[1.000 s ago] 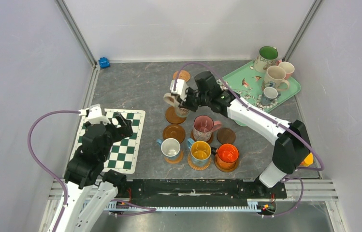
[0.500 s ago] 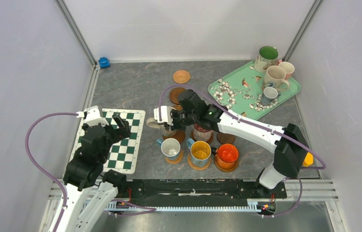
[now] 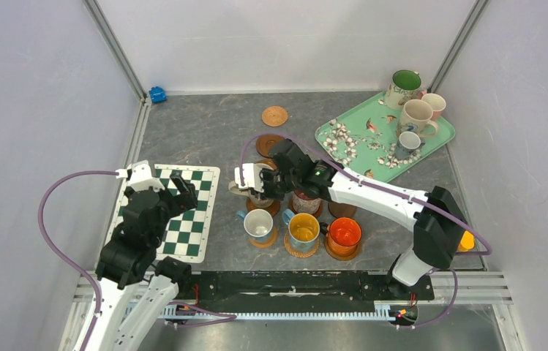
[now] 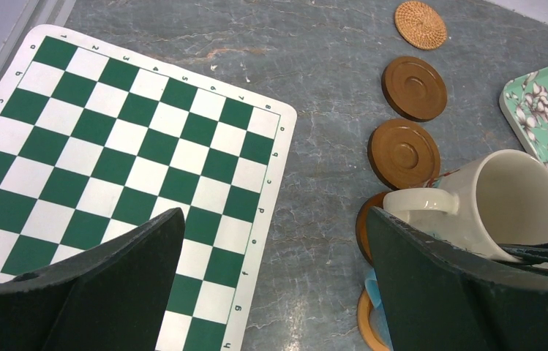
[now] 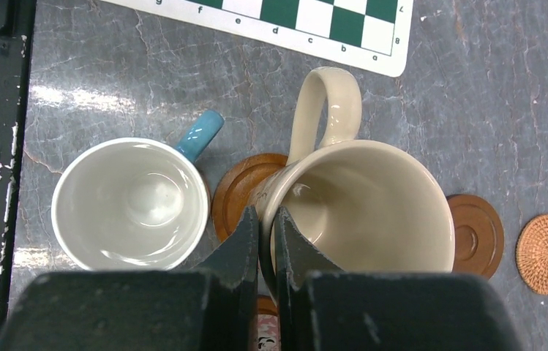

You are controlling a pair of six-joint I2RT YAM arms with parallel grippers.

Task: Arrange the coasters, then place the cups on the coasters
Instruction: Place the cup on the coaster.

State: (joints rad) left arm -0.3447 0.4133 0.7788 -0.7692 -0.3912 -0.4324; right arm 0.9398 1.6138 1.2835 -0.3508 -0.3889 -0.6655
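My right gripper (image 5: 265,219) is shut on the rim of a cream cup (image 5: 373,205), one finger inside and one outside. The cup (image 3: 250,189) hangs tilted over a brown coaster (image 5: 238,191); I cannot tell whether it touches. A white cup with a blue handle (image 3: 259,225), a blue cup with yellow inside (image 3: 303,230) and a clear orange cup (image 3: 344,234) stand on coasters in the near row. A pink speckled cup (image 3: 306,199) is partly hidden under the right arm. My left gripper (image 4: 274,219) is open above the checkered mat's edge.
Bare coasters lie behind: a rattan one (image 3: 274,115) and a brown one (image 3: 268,144). Another brown coaster (image 4: 404,153) shows in the left wrist view. The mint floral tray (image 3: 358,139) at the back right holds several cups. The green-white checkered mat (image 3: 183,219) lies left.
The right arm has carried the cream cup from the back toward the near left and lowered it over the brown coaster. The left arm has barely moved.
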